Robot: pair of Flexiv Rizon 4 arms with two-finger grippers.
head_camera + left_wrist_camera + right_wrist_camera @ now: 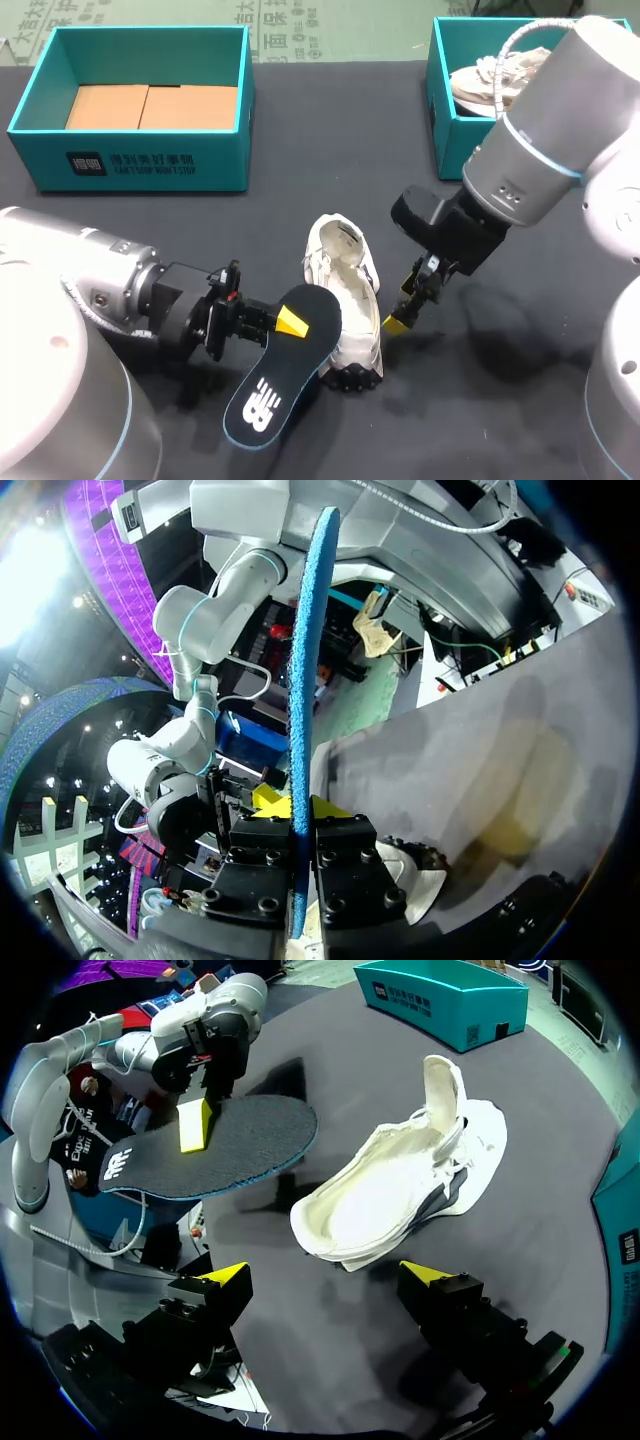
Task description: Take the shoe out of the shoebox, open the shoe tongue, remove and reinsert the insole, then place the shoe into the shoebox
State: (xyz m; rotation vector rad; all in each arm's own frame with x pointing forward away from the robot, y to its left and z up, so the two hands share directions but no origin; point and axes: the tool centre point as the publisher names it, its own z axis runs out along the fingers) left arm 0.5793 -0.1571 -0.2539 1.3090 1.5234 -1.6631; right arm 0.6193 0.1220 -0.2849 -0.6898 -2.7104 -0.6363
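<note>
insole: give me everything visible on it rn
The insole is out of the shoe, clamped along one long edge in the left claw, with a yellow-tipped finger on each face. Its face is dark and finely textured, with a white logo at the heel end and a bright blue foam-like rim. It looks flat, held roughly level above the table beside the white shoe. The right wrist view shows a gap to the shoe. Nothing else touches it.

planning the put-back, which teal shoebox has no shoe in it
The left shoebox: it holds only brown cardboard, while the right shoebox has a white shoe lying in it.
</note>
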